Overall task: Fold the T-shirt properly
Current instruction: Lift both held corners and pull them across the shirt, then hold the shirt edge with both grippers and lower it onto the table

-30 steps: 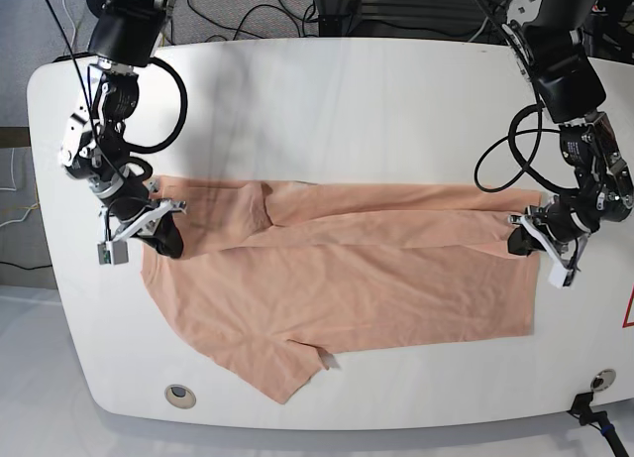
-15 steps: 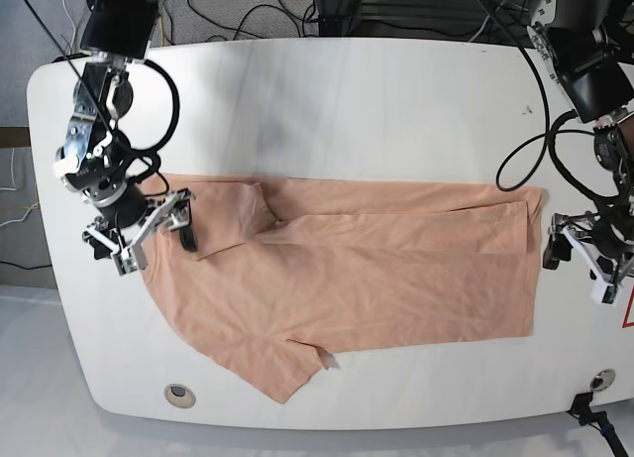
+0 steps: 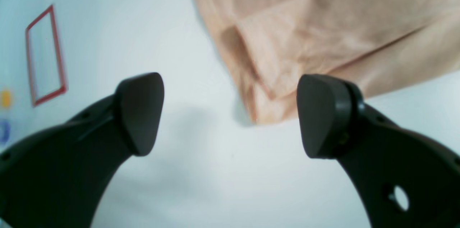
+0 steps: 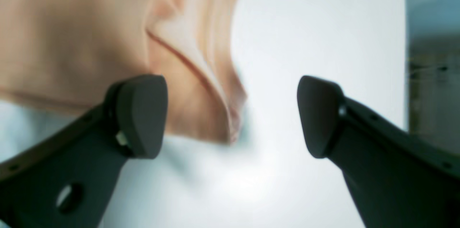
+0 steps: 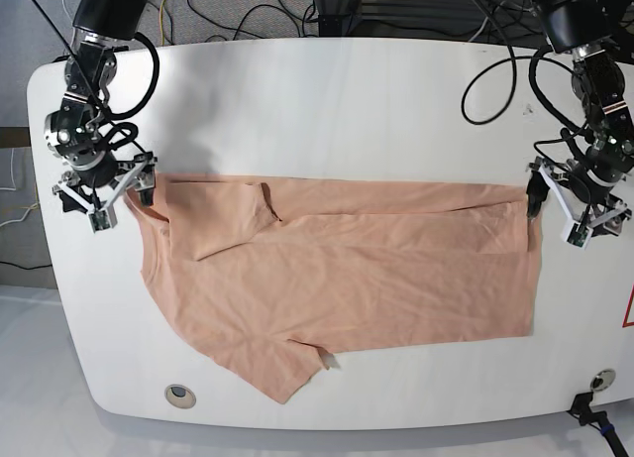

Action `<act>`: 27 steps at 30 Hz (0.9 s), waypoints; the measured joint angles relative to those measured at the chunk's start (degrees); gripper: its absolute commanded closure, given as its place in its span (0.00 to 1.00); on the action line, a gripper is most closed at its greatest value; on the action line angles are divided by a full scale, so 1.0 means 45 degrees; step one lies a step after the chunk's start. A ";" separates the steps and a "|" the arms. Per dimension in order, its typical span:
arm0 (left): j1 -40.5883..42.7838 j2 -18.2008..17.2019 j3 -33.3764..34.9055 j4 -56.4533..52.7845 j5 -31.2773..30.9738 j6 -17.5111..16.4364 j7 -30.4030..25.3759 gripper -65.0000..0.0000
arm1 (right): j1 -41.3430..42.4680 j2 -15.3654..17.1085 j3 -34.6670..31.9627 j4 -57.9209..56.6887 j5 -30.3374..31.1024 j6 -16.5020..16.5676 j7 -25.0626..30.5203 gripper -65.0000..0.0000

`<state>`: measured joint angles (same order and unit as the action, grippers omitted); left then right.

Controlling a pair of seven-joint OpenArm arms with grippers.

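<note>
The peach T-shirt (image 5: 337, 279) lies spread across the white table (image 5: 347, 100), top edge folded over. Both sets of fingers, left (image 5: 578, 207) and right (image 5: 102, 187), stand released, empty, beside its upper corners.

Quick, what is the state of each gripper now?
Left gripper: open, holding nothing, beside the T-shirt.
Right gripper: open, holding nothing.

T-shirt (image 5: 337, 279) lies flat across the middle of the table (image 5: 337, 90), its far strip folded over toward the near side | right gripper (image 5: 102, 189) just beside its base-view-left corner | left gripper (image 5: 580, 201) just beside its base-view-right corner | one sleeve points toward the table's near edge
</note>
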<state>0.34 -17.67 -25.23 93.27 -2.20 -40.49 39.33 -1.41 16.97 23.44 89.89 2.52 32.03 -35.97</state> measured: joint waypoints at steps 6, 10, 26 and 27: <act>0.0141 0.0627 -0.0049 0.0000 0.1433 0.0029 -0.0816 0.17 | 0.0495 -0.0165 0.1423 -0.1404 0.0049 0.1462 0.0102 0.17; 0.0112 0.0743 -0.0063 0.0000 0.1783 0.0029 -0.1044 0.17 | 0.0408 -0.0189 0.1438 -0.2064 0.0758 0.1549 -0.0005 0.17; 0.0107 0.0792 -0.0855 0.0000 0.1719 0.0024 -0.1001 0.17 | 0.0413 -0.0228 0.1418 -0.3152 0.1355 0.1511 0.0515 0.40; 0.0131 0.0777 -0.0860 0.0000 0.1719 0.0029 -0.1005 0.17 | 0.0452 -0.0209 0.1428 -0.3376 0.1375 0.1511 0.0665 0.40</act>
<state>0.93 -14.17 -29.10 93.27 5.54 -40.36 34.81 0.62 16.03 29.87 74.70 8.71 38.83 -32.97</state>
